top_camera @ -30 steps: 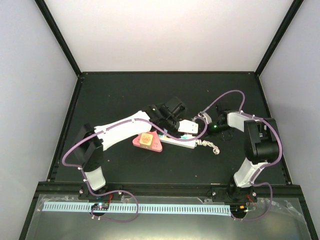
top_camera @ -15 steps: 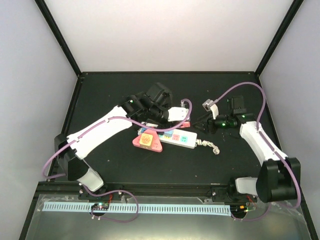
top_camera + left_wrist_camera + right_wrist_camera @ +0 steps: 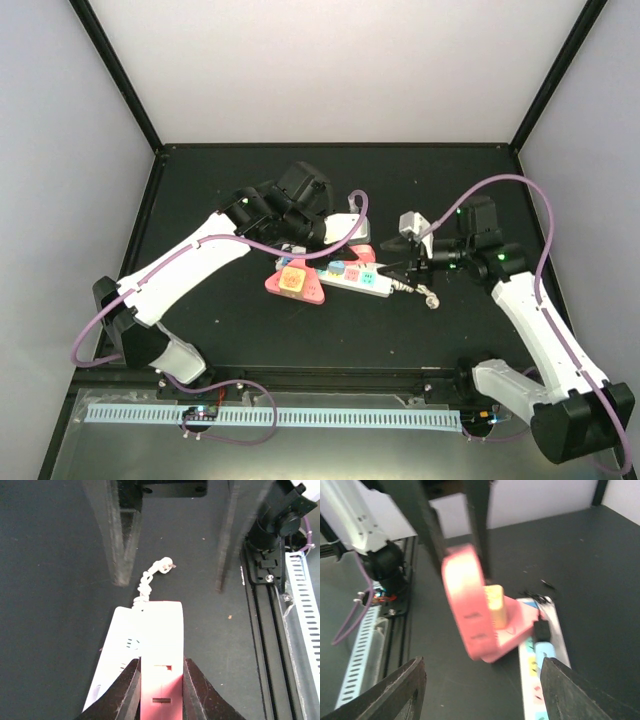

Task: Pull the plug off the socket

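- Since a second before, the right arm had swung outward and stretched across the bench (image 3: 250,340). That brought the right end effector (image 3: 482,662) up over the cord end of the power strip (image 3: 352,277), and its jaws had gone from nearly shut to wide apart. The left arm had risen too.
- The left end effector (image 3: 161,672) was clamped on a flat pink plug (image 3: 161,640), one finger on each long side, directly over the strip.
- The right end effector stood open with nothing between its fingers, pointing along the strip toward the plug.
- The strip lay flat near the middle of the bench, with its coiled cord (image 3: 149,577) trailing off the right end. A pink triangular piece (image 3: 293,283) with a yellow centre lay at its left end.
- The plug's pins had cleared the outlet.
- To do this step well, I judged the open end effector should take hold of the plug that the left one held up. The left one should then let go of the plug, without rocking.
- A sideways tug would likely let the plug slip from the narrow grip.
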